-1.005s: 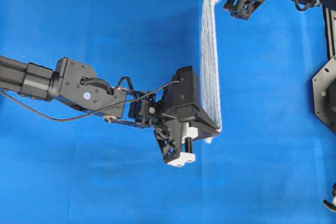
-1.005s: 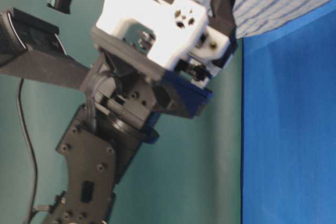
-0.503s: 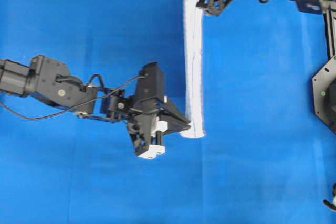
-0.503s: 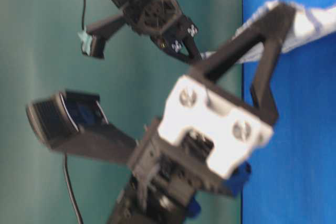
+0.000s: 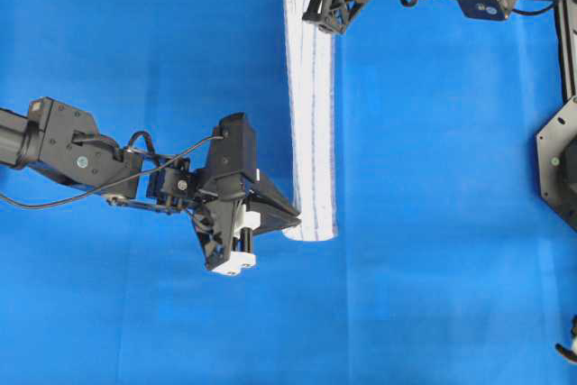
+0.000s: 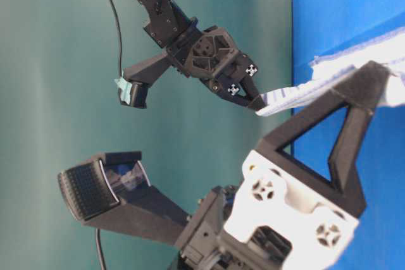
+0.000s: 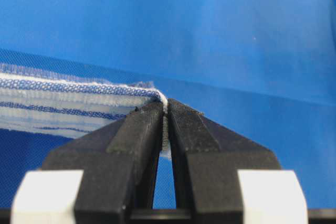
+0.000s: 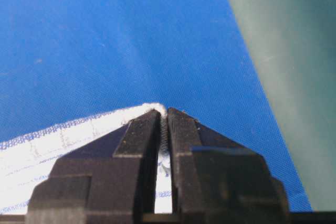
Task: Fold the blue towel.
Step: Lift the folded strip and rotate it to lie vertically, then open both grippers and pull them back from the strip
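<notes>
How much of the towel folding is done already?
Done: both pincers have pinched a corner each, the left pincer and the right pincer shut on the towel. In hand: they hold it stretched between them as a narrow strip above the blue table cover. Left: laying it down folded and letting go; no finished fold lies flat yet.

free: blue table covering (image 5: 135,42) on both sides | obstacle: blue towel (image 5: 311,132) stretched across the middle
</notes>
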